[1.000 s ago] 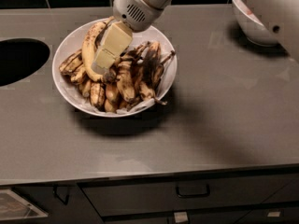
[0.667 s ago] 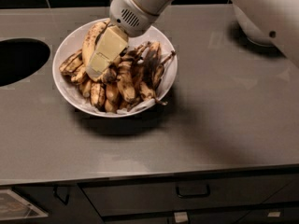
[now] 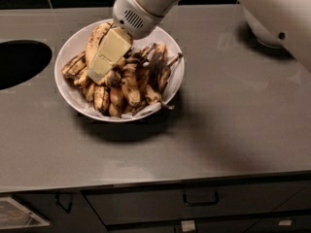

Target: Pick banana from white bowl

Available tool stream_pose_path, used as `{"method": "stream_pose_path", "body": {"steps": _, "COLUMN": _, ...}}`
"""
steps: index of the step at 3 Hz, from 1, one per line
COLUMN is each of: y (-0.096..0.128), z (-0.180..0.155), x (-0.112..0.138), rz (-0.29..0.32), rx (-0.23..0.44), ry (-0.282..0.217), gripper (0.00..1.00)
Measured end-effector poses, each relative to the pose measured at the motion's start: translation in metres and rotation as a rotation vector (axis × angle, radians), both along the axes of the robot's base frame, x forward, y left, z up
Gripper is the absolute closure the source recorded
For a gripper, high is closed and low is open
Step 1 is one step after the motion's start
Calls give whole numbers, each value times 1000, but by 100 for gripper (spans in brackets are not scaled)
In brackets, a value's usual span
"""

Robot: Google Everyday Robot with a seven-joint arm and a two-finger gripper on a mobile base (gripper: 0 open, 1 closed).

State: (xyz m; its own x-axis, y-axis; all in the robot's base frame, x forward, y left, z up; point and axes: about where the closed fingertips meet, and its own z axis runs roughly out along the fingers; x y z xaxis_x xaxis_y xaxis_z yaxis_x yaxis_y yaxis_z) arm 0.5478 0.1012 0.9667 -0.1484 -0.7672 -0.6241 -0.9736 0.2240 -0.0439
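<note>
The end effector (image 3: 100,67) has slid slightly left and lower onto the banana (image 3: 95,39) in the white bowl (image 3: 73,41) on the bench (image 3: 218,130). This looks like the grasping step; open or closed, I cannot tell. The arm slants down from the upper right. The next move needs a secure hold, then a lift.

my gripper (image 3: 99,71): low over the fruit, on the 10 o'clock side of the white bowl (image 3: 72,41)
white bowl: on the grey counter (image 3: 228,125), toward 10 o'clock of the view
bananas (image 3: 130,84): brown-spotted pile filling the bowl; the yellowest lies just beside my gripper
round opening (image 3: 19,62): dark, in the counter at the bowl's 9 o'clock
</note>
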Motion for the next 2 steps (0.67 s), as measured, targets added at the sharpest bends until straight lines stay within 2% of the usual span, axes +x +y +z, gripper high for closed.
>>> {"method": "stream_pose_path", "body": {"steps": 2, "y": -3, "z": -12, "x": -6, "rz": -108, "rx": 34, "ry": 64, "gripper": 0}}
